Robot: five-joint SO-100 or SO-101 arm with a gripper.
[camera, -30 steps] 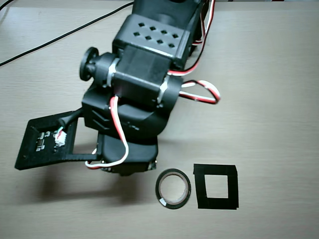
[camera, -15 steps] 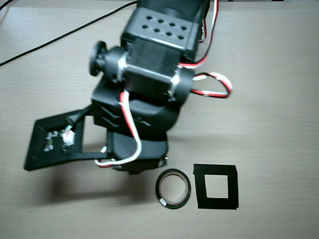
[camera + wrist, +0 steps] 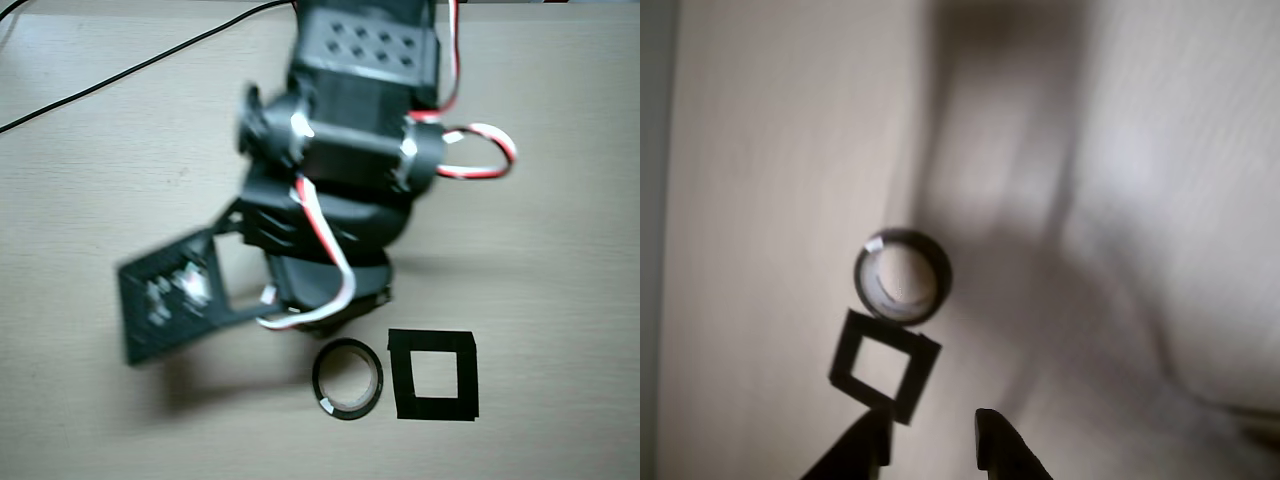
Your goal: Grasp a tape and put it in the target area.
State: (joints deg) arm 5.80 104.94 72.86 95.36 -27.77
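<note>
The tape [image 3: 942,275] is a dark-rimmed ring with a pale core and a small white mark, lying flat on the pale tabletop. In the overhead view the tape [image 3: 318,382] lies just left of the target area [image 3: 430,343], outside it, with a small gap. In the wrist view the target area [image 3: 843,350] is a black tape square with bare table inside, right below the roll. My gripper [image 3: 930,435] is open and empty, its two dark fingertips at the bottom edge, above the table and short of the square. In the overhead view the arm hides the fingers.
The arm's body [image 3: 345,170] with red-and-white wires hangs over the table's middle. A black camera board [image 3: 170,295] sticks out to its left. A black cable [image 3: 120,72] runs across the top left. The table's edge [image 3: 655,240] shows at the wrist view's left.
</note>
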